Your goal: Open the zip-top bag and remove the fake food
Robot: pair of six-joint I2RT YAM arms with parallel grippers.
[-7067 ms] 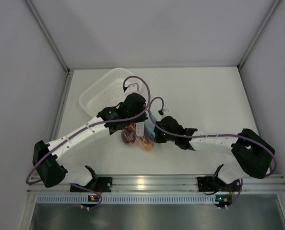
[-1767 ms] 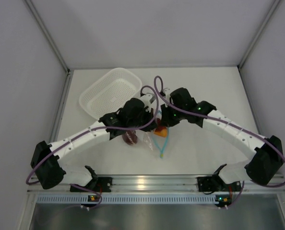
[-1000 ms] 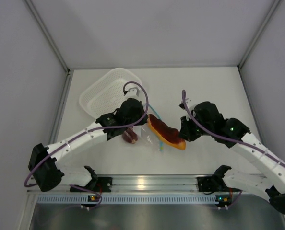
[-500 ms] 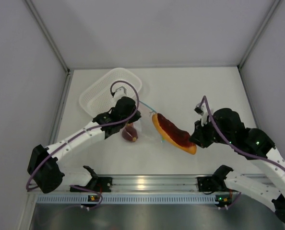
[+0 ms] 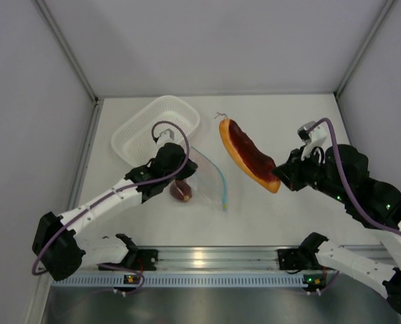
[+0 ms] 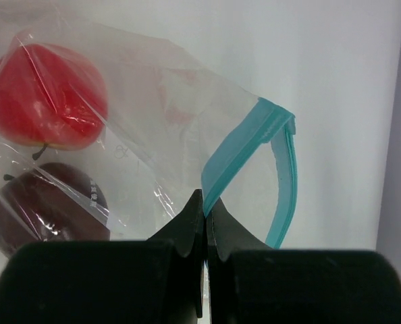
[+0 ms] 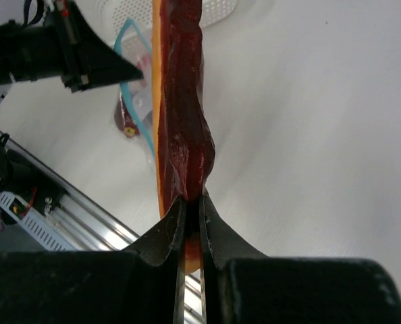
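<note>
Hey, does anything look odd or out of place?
Nothing spilled or damaged. The orange and dark red item is clamped by one end in the right hand, clear of the zip-top bag; the left hand pinches the bag's open rim.

A white perforated basket (image 5: 153, 128) is located at the far left of the white table (image 5: 281, 115). An aluminium rail (image 5: 214, 257) is mounted along the near table edge.
</note>
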